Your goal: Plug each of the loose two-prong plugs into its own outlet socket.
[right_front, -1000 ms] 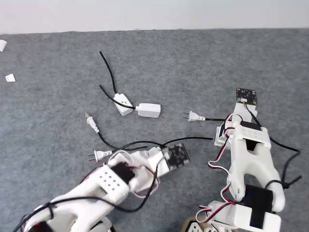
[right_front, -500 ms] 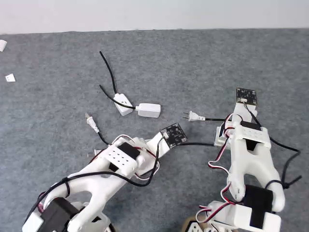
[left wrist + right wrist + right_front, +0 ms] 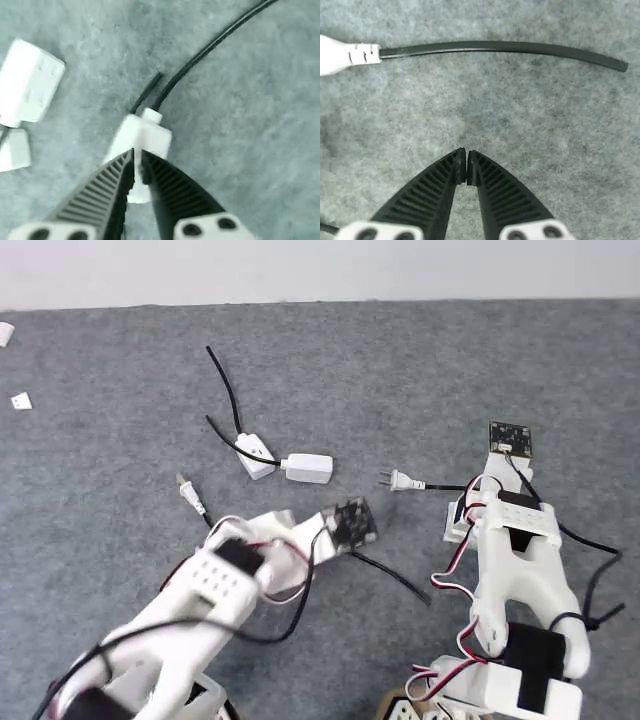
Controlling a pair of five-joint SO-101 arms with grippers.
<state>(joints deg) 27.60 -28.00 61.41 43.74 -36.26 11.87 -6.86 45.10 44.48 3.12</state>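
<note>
My left gripper [image 3: 136, 156] is shut over a white outlet socket [image 3: 142, 137], whose black cord [image 3: 210, 45] trails away over the grey carpet. Two more white outlet sockets [image 3: 257, 455] [image 3: 308, 468] lie end to end at mid-table; in the left wrist view they lie to the left of the one at my fingers. One two-prong plug [image 3: 400, 480] lies by the right arm [image 3: 515, 540]. Another plug [image 3: 188, 492] lies near the left arm [image 3: 225, 580]. My right gripper [image 3: 466, 167] is shut and holds nothing, with the first plug [image 3: 347, 54] and its cord ahead of it.
Black socket leads [image 3: 225, 385] run toward the far edge of the carpet. The cord of the socket at the left fingers lies between the two arms. Small white pieces [image 3: 20, 400] sit at the far left. Open carpet stretches behind the sockets.
The left arm reached a white socket with its gripper shut. It then moved toward the other sockets, dragging the black cord's far end away from the right arm.
</note>
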